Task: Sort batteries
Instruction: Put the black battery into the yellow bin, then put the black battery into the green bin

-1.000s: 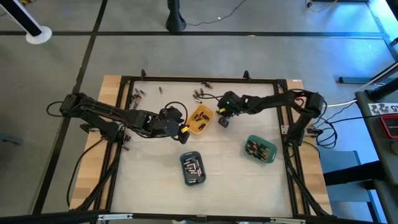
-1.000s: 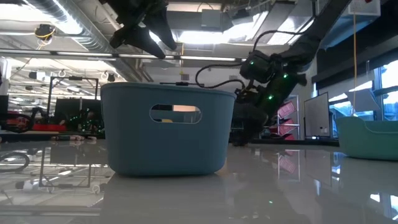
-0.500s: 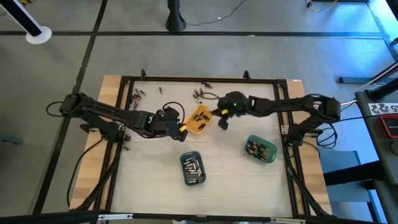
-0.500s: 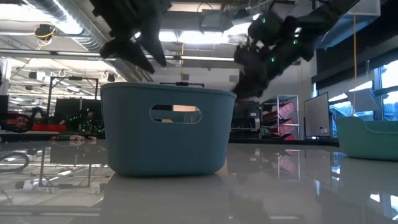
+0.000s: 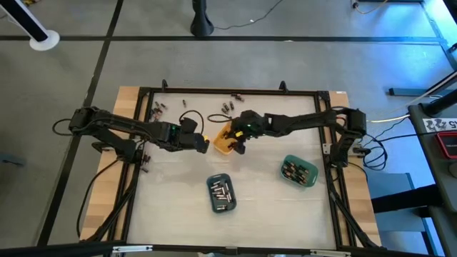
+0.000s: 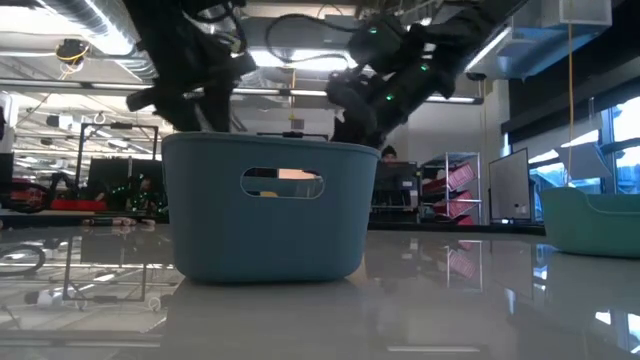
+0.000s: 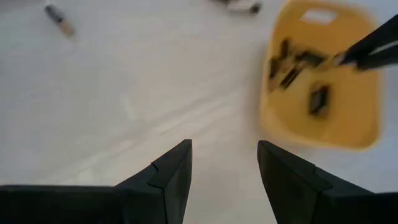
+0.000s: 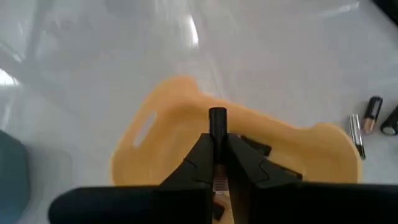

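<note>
Right gripper (image 8: pixel 217 163) pinches a battery (image 8: pixel 217 119) upright, long axis sticking out past the fingertips, directly above the orange tray (image 8: pixel 155 134); left gripper (image 7: pixel 224 163) hangs unclenched and empty just beside that tray

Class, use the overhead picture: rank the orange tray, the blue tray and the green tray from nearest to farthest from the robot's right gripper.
1. Orange tray: right under the right gripper, which is shut on a battery.
2. Blue tray: toward the table's front edge, near the middle.
3. Green tray: off to the right side, slightly farther than the blue tray.
</note>
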You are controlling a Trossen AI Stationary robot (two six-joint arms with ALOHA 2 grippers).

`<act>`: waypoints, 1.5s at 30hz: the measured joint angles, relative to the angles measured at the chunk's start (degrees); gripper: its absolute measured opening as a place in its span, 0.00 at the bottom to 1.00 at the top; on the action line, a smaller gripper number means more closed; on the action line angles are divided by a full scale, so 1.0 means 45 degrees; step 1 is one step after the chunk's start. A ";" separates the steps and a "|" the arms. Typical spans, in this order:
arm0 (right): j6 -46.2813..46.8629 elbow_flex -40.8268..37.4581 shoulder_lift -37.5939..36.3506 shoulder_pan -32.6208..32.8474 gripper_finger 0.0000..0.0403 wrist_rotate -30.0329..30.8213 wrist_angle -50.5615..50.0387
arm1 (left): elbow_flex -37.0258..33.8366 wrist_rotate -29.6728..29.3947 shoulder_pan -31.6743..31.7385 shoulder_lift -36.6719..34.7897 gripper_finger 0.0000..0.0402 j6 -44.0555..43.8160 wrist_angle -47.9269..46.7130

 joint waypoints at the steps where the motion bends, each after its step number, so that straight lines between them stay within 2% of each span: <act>1: -0.0037 0.0385 0.0236 0.0000 0.04 0.0076 -0.0418 | 0.0000 0.0181 0.0080 0.0000 0.43 -0.0019 -0.0355; 4: -0.0147 0.0933 0.0716 0.0000 0.04 0.0086 -0.1539 | -0.0005 0.0742 0.0243 0.0000 0.43 -0.0341 -0.1659; 10: -0.0197 0.1066 0.0814 0.0000 0.09 0.0086 -0.1699 | -0.0193 0.1997 0.0571 0.0005 0.43 -0.1058 -0.3856; 14: -0.0055 0.1061 0.0814 0.0000 0.12 0.0086 -0.1873 | -0.0475 0.2850 0.0759 0.0005 0.43 -0.1060 -0.3876; 23: -0.0037 0.1061 0.0814 0.0000 0.20 0.0233 -0.1944 | -0.0529 0.3604 0.0783 0.0005 0.43 -0.1314 -0.3781; 28: -0.0324 0.1061 0.0814 -0.0002 0.25 0.0871 -0.2017 | -0.0529 0.4943 0.0691 0.0005 0.43 -0.0665 -0.3813; 31: -0.0846 0.1056 0.0613 -0.0001 0.27 0.0888 -0.2143 | -0.0529 0.5139 0.0527 0.0005 0.43 -0.0377 -0.3769; 36: -0.1336 0.1056 -0.0459 -0.0388 0.28 0.0389 -0.2405 | -0.0529 0.5132 0.0330 0.0005 0.43 -0.0101 -0.2935; 41: -0.0270 0.1061 -0.1185 -0.1949 0.24 -0.1398 -0.2507 | -0.0529 0.5061 0.0054 0.0005 0.43 0.0726 -0.0652; 45: -0.0009 0.1406 -0.1095 -0.3213 0.20 -0.1652 -0.3500 | -0.0529 0.4927 -0.0249 0.0005 0.43 0.1251 0.1100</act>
